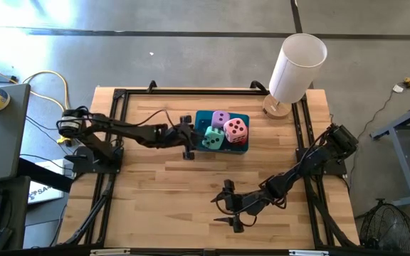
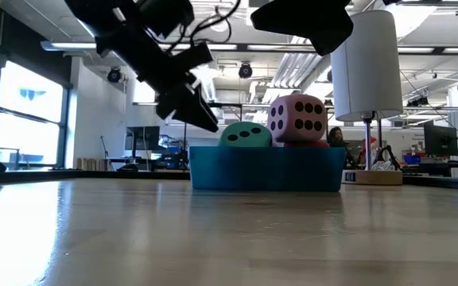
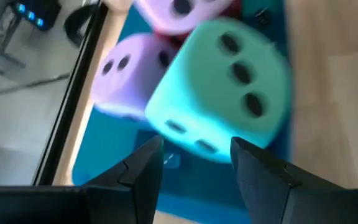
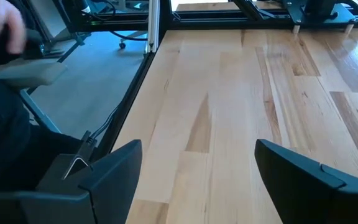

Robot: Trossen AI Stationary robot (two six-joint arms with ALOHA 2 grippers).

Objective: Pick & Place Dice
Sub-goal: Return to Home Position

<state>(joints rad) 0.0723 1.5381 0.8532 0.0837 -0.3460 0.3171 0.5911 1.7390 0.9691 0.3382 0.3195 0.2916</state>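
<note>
Left tool (image 1: 189, 136) released, just beside teal tray (image 1: 201, 116); mint die (image 1: 213, 138), lilac die (image 1: 221, 119), pink die (image 1: 235, 129) inside; right tool (image 1: 223, 211) released wide above table (image 1: 155, 178), well apart

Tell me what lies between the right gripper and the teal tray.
Only bare wooden tabletop separates the right gripper from the teal tray, in the high view.

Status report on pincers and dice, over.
Left pincer open beside tray. Right pincer open over table. Mint die, pink die, lilac die in tray, red die beneath. Nothing obstructing.
</note>
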